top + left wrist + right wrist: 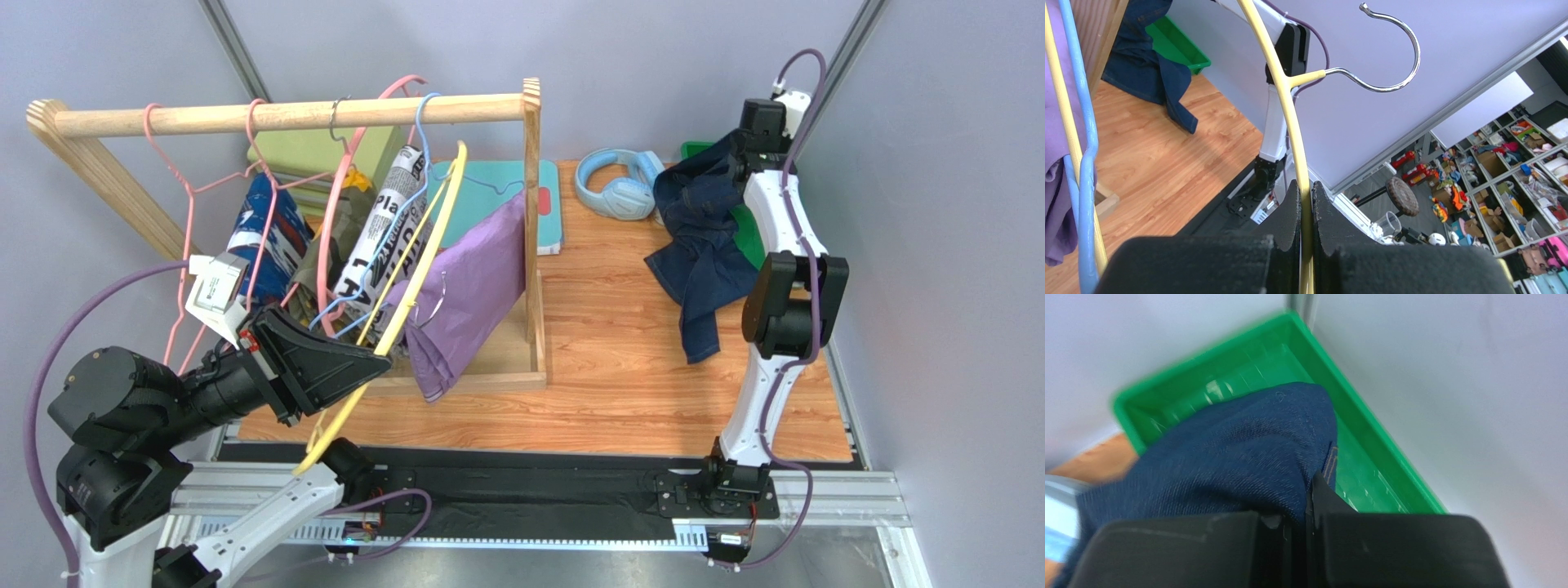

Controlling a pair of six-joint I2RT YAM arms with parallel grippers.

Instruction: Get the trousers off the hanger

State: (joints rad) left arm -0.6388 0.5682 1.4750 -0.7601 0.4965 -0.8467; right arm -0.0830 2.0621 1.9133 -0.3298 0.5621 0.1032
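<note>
Dark blue denim trousers (702, 251), free of the yellow plastic hanger (1289, 116), are held pinched in the right gripper (1308, 499) above a green plastic tray (1352, 471). The hanger is clamped in the left gripper (1305, 202). The trailing legs should be gathered in before release. Blue headphones (620, 184) lie near, and a wooden rack (294, 116) of garments crowds the hanger.

The left arm (117, 423) and right arm (795, 300) have white links and bulky black joints. Purple cables (92, 300) loop along both. The fingers (1290, 208) are black and wedge-shaped.
</note>
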